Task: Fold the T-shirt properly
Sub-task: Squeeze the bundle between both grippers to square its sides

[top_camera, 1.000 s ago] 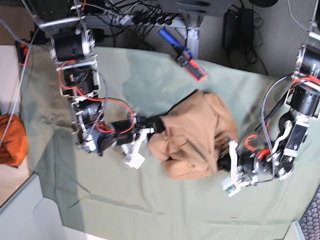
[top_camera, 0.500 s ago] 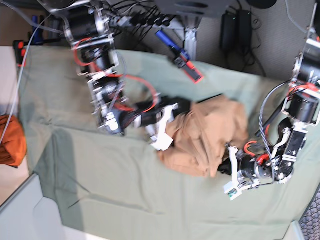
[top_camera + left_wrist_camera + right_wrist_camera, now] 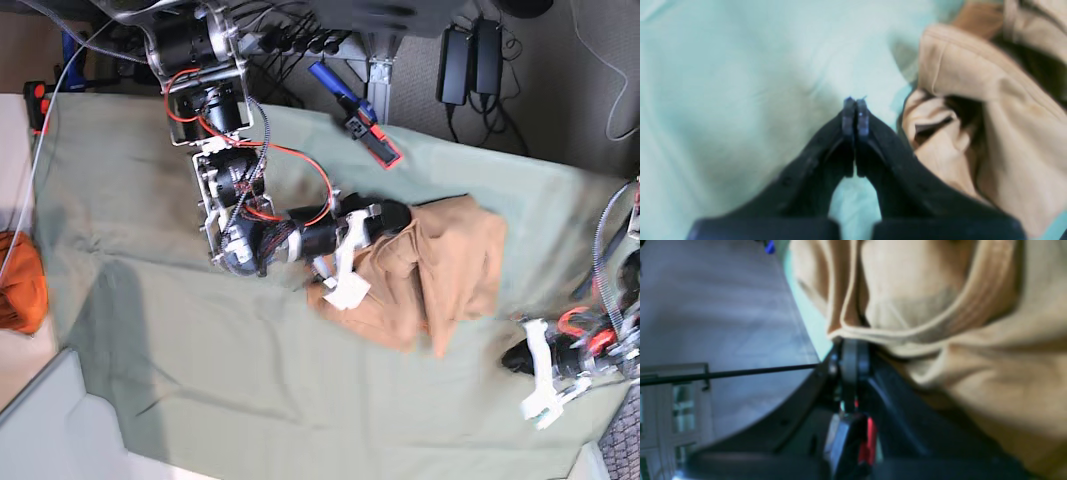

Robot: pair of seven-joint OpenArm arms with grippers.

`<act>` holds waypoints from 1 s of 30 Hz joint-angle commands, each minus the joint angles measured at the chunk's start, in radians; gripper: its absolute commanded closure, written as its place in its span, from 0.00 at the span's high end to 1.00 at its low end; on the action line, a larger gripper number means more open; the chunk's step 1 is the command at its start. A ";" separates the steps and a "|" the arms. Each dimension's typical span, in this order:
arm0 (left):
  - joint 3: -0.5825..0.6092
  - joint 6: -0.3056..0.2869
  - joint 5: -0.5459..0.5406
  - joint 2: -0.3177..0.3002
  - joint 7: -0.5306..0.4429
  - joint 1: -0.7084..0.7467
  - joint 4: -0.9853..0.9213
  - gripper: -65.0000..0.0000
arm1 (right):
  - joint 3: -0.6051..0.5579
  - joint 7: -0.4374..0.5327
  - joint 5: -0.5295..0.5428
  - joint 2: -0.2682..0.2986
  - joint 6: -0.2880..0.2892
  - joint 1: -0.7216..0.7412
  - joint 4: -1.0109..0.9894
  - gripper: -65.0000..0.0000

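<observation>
The right fingers [image 3: 853,350] pinch the T-shirt [image 3: 440,275] hem; the left fingers [image 3: 855,110], pressed together, hold nothing beside it. Lift slowly, spreading the cloth flat.

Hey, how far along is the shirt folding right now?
Early days. Nothing looks done: the T-shirt lies bunched and wrinkled on the green cloth, with no flat fold showing. In hand: the right gripper is shut on a hem of the shirt, lifting that edge. The left gripper is shut and empty beside the shirt, over bare cloth. Left to do: spread it flat, then make every fold.
</observation>
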 commanded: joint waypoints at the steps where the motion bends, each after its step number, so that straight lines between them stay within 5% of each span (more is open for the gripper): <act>1: -0.020 0.001 -0.046 -0.022 0.008 -0.027 0.036 0.00 | 0.005 0.006 0.026 0.010 0.121 0.025 0.027 0.00; 8: -0.029 0.001 -0.140 -0.028 0.054 0.077 0.221 0.00 | 0.093 0.014 0.027 0.021 0.121 0.092 0.048 0.00; 14: -0.029 0.001 -0.140 0.048 0.062 0.156 0.315 0.00 | 0.146 0.036 0.026 0.015 0.121 0.181 0.034 0.00; 19: -0.029 0.001 -0.022 0.120 0.018 0.195 0.309 0.00 | 0.145 0.072 0.006 -0.050 0.122 0.191 -0.005 0.00; 24: -0.029 0.001 0.112 0.143 -0.090 0.199 0.232 0.00 | 0.145 0.158 -0.133 -0.130 0.122 0.191 -0.064 0.00; 30: -0.029 0.001 0.127 0.130 -0.089 0.200 0.176 0.00 | 0.145 0.325 -0.391 -0.134 0.121 0.191 -0.146 0.00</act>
